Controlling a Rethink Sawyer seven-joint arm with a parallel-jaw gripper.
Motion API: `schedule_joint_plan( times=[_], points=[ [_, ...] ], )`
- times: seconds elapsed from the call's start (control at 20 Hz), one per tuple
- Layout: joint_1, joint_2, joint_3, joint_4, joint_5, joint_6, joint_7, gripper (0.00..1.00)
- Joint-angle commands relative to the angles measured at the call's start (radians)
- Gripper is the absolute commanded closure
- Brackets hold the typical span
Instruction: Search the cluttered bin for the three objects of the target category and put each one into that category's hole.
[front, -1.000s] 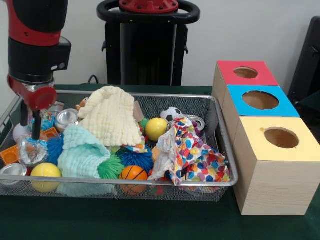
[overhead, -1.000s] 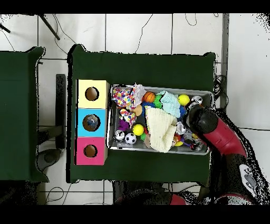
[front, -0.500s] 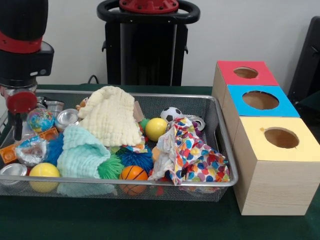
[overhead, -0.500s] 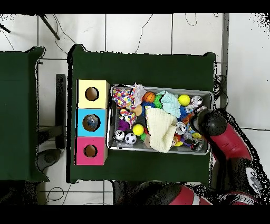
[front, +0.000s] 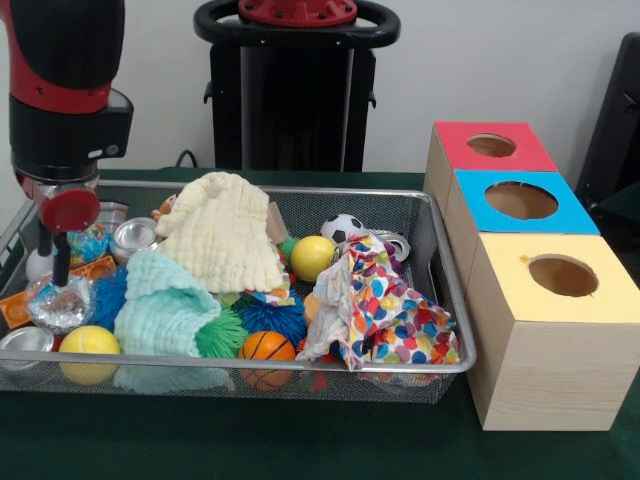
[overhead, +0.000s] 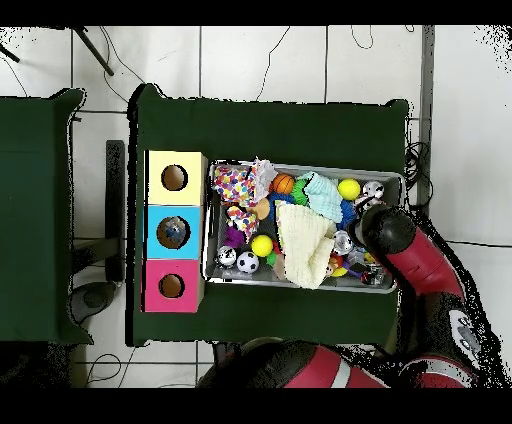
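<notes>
1. Nearest in the front view, along the front rim of the silver wire-mesh bin (front: 250, 370), lie a yellow ball (front: 90, 341), a small orange basketball (front: 267, 346) and a crumpled multicoloured spotted cloth (front: 385, 318) (being round, the balls show no long axis or pointing direction).
2. Behind them sit a pale mint-green knitted cloth (front: 165, 305), a crinkled silver foil wrapper (front: 62, 303) and a second yellow ball (front: 312, 257).
3. The red and black arm's gripper (front: 52, 262) hangs over the bin's left end, its dark fingers (front: 63, 262) pointing straight down just above the foil wrapper, almost fully open, nothing seen held.
4. Further back are a cream waffle-textured cloth (front: 222, 230) and a small black-and-white football (front: 343, 228).
5. Beside the bin stand three wooden boxes, each with a round hole: yellow-topped (front: 560, 275), blue-topped (front: 520, 202), red-topped (front: 491, 146).
</notes>
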Motion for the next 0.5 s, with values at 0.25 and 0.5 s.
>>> schedule_joint_plan(
  times=[0.25,0.5],
  points=[
    [0.011,-0.004,0.046,0.028,0.066,0.068,0.251,0.00],
    [0.003,0.019,0.061,-0.004,0.078,0.044,0.241,0.00]
  ],
)
